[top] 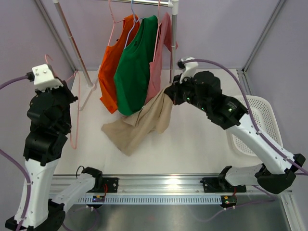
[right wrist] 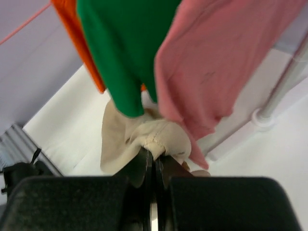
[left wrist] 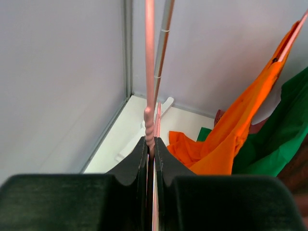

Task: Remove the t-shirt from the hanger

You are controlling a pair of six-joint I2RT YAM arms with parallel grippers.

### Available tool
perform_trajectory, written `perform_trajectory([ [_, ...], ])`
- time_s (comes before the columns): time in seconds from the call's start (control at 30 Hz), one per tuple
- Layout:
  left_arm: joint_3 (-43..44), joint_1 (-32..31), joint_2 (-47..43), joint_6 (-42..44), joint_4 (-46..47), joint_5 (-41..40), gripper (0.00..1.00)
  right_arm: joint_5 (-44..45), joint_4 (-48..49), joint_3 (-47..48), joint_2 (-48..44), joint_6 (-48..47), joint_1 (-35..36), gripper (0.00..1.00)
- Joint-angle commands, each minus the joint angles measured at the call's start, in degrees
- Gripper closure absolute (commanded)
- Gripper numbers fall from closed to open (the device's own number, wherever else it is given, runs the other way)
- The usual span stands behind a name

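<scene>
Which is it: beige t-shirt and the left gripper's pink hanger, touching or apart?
Apart. Top view shows bare table between the beige t-shirt and the pink hanger.

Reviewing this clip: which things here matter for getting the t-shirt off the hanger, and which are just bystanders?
Part of the job:
- beige t-shirt, pinched in the right tool
- pink hanger, clamped in the left tool

Just there:
- orange shirt, green shirt and pink shirt on the rack
- white basket
</scene>
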Motion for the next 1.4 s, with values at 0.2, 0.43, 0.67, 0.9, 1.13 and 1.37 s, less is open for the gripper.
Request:
perform_trajectory([
  [0.2,9.07,8.56,10.61,1.66,9.91,20.57,1.0,9.21,-15.63,25.05,0.66,-5.19,-12.51,1.0],
  [0.43,6.63,12.97,15.28,1.47,21.32,31.72,1.0,13.45,-21.07,46.72,8.12,-10.39,-20.68,1.0],
  [0.67,3.37,13.93,18.27,4.11,32.2,32.81,1.0,9.3,-24.26,64.36,17.28,-10.39,-31.5,1.0],
  [0.9,1.78,17.18,21.08,5.17,43.57,32.98,1.0,20.11,-2.99,51.95,13.75,-17.33,-37.11,1.0],
  [1.13,3.7,20.25,26.17,3.26,52.02,38.24,1.0,18.36,-2.63,68.56,22.89,-19.35,-45.29,1.0],
  [1.37,6.79,22.02,32.5,0.34,56.32,40.97,1.0,25.31,8.9,59.51,18.94,-23.58,-52.14,1.0],
])
